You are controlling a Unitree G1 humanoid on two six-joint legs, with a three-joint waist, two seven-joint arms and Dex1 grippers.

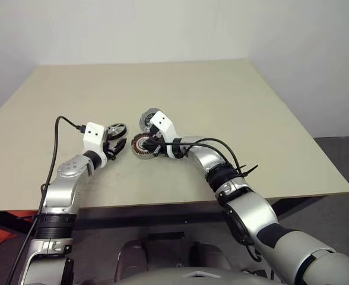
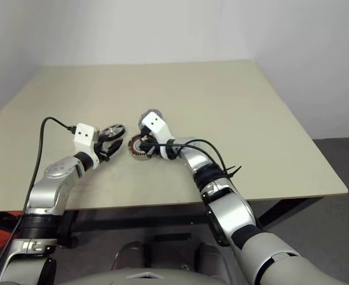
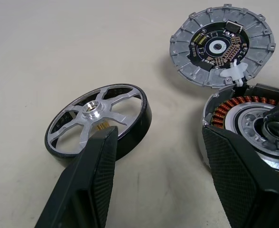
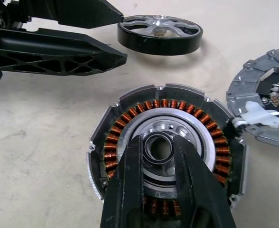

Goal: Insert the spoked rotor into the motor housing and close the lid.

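Observation:
The spoked rotor (image 3: 99,121), a black-rimmed wheel with silver spokes, lies on the table just beyond one finger of my left gripper (image 3: 159,135), which stands open and empty. Right beside it sits the motor housing (image 4: 130,118) with its ring of copper windings. My right gripper (image 4: 158,142) is shut on the housing's central hub ring, one finger on each side. The lid (image 3: 222,45) lies flipped open behind the housing, circuit board up, joined to it by a white clip. In the left eye view, rotor (image 1: 117,129), housing (image 1: 140,144) and lid (image 1: 146,117) sit close together.
The beige table (image 1: 222,95) stretches wide around the parts, its near edge just under my forearms. A black cable (image 1: 56,148) loops from the left wrist camera. The two grippers stand close together, with only a small gap between them.

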